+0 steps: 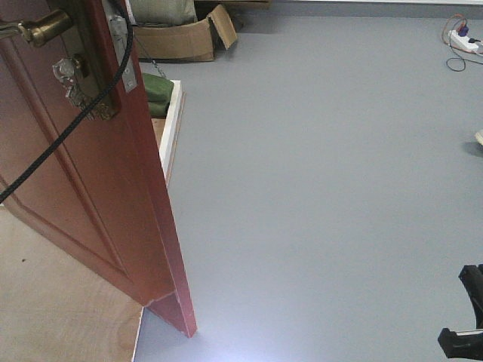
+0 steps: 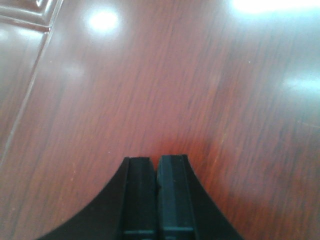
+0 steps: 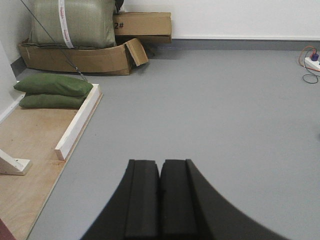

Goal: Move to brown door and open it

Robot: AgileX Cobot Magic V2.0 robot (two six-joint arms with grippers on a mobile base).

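Brown door (image 1: 83,196) swung open
Glossy reddish-brown panel at nine o'clock; brass lever handle (image 1: 41,29) and keys (image 1: 69,79) at eleven.

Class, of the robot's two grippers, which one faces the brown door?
The left gripper: its view is filled by the brown door. The right gripper, also shut, faces the grey floor.

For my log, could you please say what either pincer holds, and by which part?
Nothing: left pincer and right pincer are shut empty.
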